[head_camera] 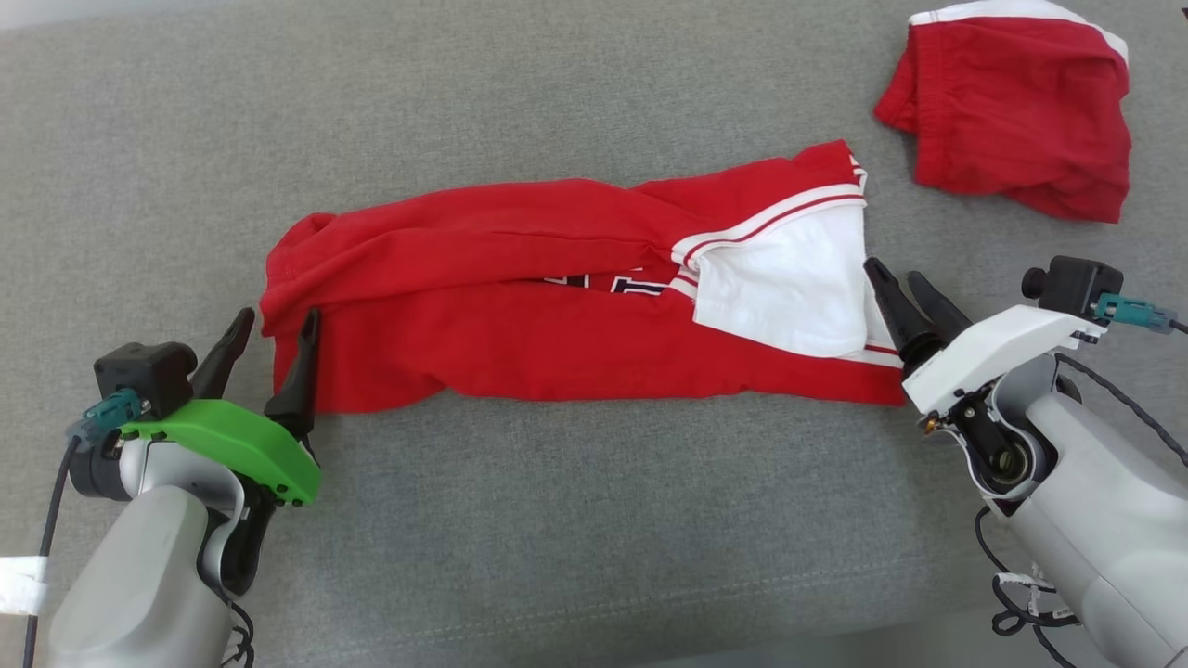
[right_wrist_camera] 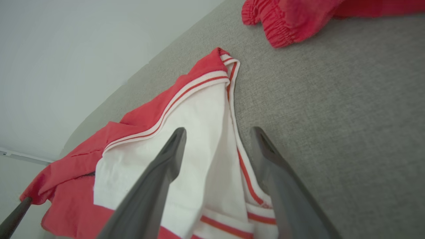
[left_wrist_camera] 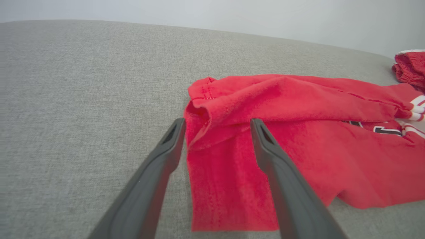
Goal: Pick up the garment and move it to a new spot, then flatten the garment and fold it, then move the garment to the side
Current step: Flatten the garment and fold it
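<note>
A red garment (head_camera: 520, 306) with white striped trim and a white panel lies folded in a long band across the grey surface. My left gripper (head_camera: 278, 315) stands open at its left end. In the left wrist view, the left gripper (left_wrist_camera: 217, 121) straddles the cloth's edge (left_wrist_camera: 206, 159), one finger over the bare surface and one over the red fabric. My right gripper (head_camera: 893, 271) is open at the right end. In the right wrist view, the right gripper (right_wrist_camera: 218, 130) straddles the white panel (right_wrist_camera: 199, 116) and its striped hem. Neither gripper holds anything.
A second red garment (head_camera: 1012, 111) with an elastic waistband lies bunched at the far right, apart from the first; the same red garment (left_wrist_camera: 410, 64) (right_wrist_camera: 298, 16) appears in both wrist views. The grey padded surface (head_camera: 594, 520) stretches wide in front and to the left.
</note>
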Available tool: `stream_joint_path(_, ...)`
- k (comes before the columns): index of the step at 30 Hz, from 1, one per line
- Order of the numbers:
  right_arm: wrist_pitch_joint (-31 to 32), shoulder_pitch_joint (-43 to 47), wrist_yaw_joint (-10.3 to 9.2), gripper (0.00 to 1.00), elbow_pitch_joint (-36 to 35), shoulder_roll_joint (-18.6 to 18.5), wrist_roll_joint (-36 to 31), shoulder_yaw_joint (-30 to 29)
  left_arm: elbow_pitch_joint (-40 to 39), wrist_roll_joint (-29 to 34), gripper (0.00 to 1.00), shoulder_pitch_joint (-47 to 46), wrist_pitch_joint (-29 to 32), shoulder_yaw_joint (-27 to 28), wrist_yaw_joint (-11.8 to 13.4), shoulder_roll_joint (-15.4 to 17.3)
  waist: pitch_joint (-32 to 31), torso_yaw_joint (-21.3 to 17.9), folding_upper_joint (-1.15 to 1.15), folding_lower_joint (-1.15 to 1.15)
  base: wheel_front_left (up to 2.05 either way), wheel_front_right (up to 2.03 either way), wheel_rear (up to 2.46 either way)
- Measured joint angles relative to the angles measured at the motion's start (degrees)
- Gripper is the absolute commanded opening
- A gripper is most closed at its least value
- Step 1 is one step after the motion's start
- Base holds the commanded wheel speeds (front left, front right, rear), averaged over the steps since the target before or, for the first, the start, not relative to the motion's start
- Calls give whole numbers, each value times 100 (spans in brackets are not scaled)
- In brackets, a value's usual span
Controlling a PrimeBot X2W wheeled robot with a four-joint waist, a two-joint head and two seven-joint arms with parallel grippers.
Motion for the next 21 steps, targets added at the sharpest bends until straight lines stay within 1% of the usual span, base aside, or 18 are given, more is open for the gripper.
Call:
stream_joint_path(5,101,-17,-93,100,154,81,56,-20,-25,3,100,-18,-3,-31,-3,1,74,88,0,0,0,0,0)
stream_joint_path(11,229,-123,-119,100,333,166,105,-38,-45,4,100,-71,-52,-31,-3,0,138,177,0,0,0,0,0)
stream_joint_path(17,355,-276,-272,100,544,201,176,-87,-48,4,100,-72,-69,-32,-4,-2,155,237,0,0,0,0,0)
stream_joint_path(21,514,-354,-319,99,653,221,272,-93,-48,4,100,-73,-69,-33,-5,-13,161,283,0,0,0,0,0)
